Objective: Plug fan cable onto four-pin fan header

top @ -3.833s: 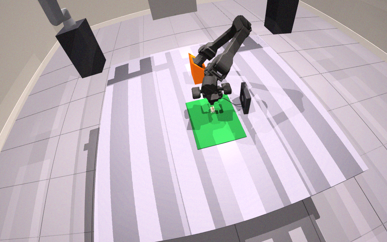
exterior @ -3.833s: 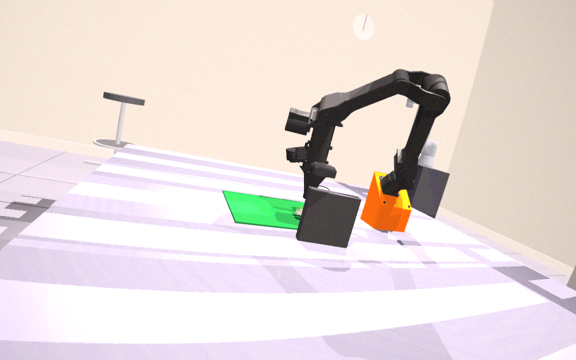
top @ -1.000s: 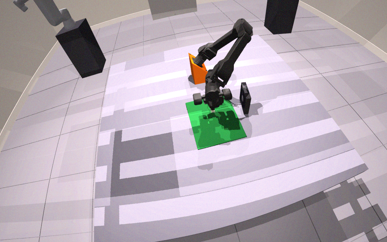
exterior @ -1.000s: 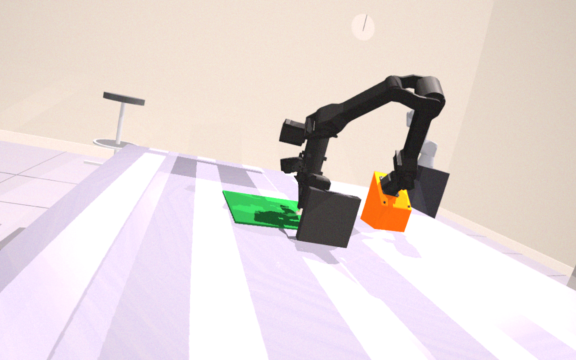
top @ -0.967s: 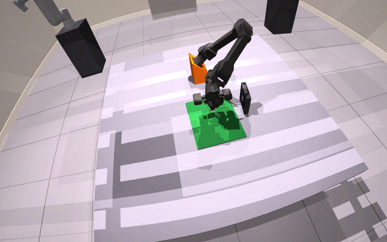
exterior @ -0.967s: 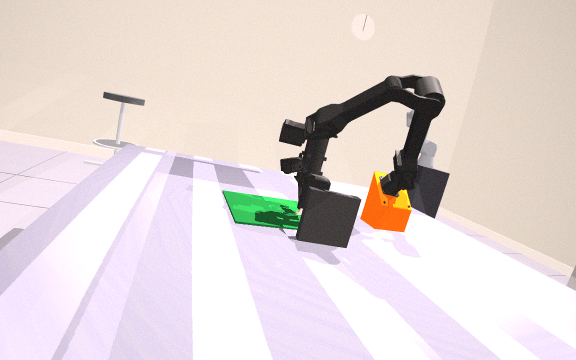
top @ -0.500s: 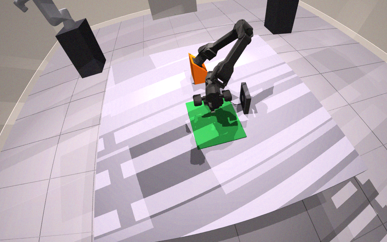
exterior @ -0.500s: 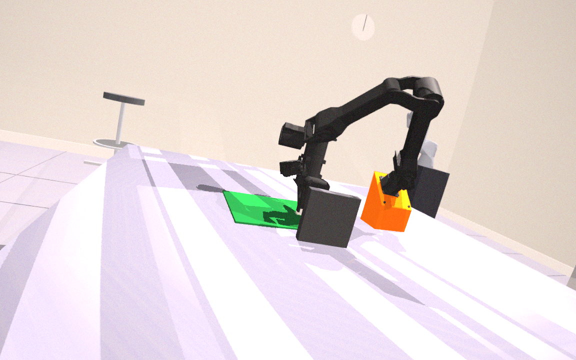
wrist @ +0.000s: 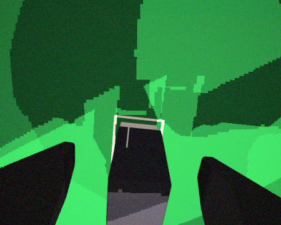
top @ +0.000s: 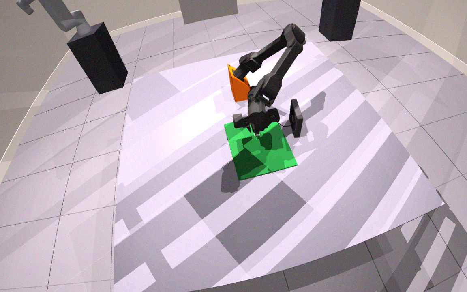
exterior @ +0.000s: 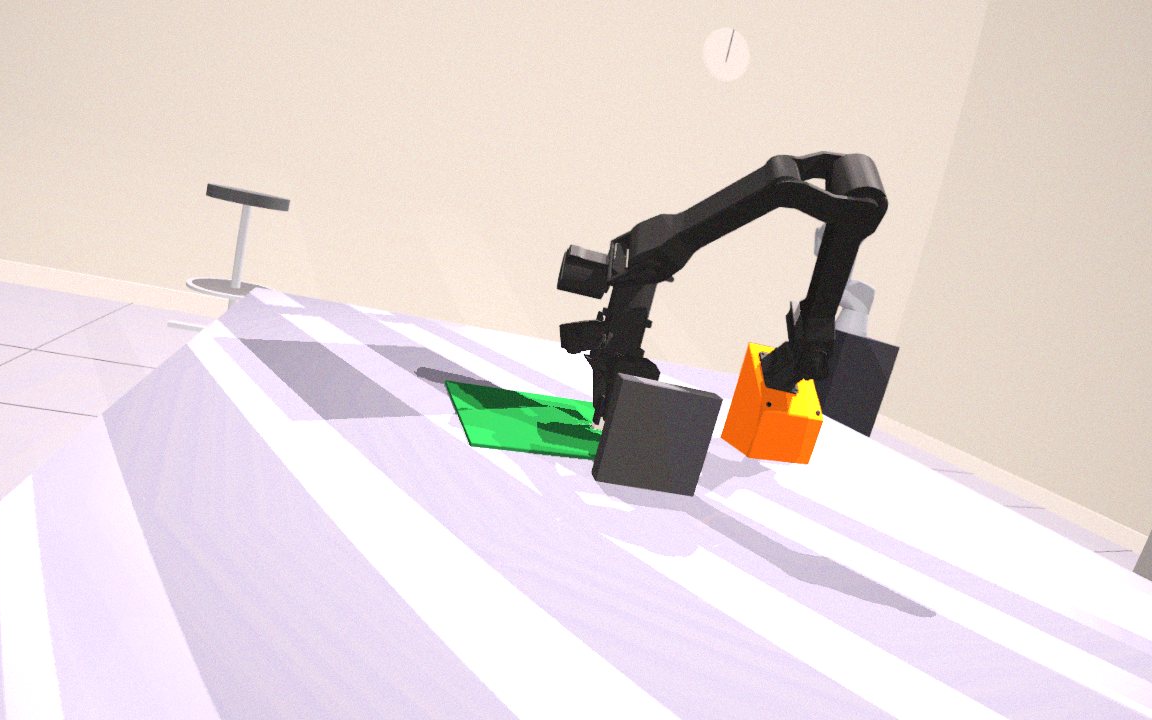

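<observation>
The green board (top: 282, 157) (exterior: 492, 432) lies flat. The white header (top: 257, 135) (wrist: 138, 125) stands on it, with a thin pale outline around it in the wrist view. The black plug (wrist: 138, 159) sits at the header and covers most of it; how deep it is cannot be told. My gripper (top: 255, 131) (exterior: 598, 417) (wrist: 138, 161) is open, one finger on each side of the plug, with gaps showing between plug and fingers. The dark fan (top: 295, 119) (exterior: 656, 438) stands upright beside the board, and its thin cable (top: 283, 125) runs towards the plug.
An orange block (top: 240, 90) (exterior: 777, 434) with sloped top stands behind the board, near the arm's base. The fan stands close to the gripper, on the right in the top view. Dark pedestals (top: 99, 59) (top: 338, 20) and a stool (exterior: 244, 241) are farther off.
</observation>
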{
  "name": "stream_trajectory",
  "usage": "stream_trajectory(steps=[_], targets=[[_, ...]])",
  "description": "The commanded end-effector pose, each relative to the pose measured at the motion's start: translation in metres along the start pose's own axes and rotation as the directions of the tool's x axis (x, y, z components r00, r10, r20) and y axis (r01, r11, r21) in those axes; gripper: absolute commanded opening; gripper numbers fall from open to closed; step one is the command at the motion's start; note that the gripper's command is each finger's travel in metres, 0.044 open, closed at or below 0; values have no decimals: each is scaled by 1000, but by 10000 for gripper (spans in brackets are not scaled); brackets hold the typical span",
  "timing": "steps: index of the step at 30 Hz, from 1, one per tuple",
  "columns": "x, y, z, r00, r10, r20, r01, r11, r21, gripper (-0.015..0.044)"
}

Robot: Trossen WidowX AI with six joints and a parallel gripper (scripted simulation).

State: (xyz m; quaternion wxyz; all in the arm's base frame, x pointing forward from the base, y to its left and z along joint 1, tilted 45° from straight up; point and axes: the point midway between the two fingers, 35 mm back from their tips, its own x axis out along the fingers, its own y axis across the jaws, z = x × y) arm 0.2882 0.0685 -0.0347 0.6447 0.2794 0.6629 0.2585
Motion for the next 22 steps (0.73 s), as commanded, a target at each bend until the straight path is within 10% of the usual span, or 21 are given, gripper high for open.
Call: stream_trajectory(steps=[1, 22], targets=[[-26, -1, 2, 1000, -2, 4, 2, 1000, -2, 260], [-57, -32, 111, 1000, -2, 8, 2, 1000, -7, 260]])
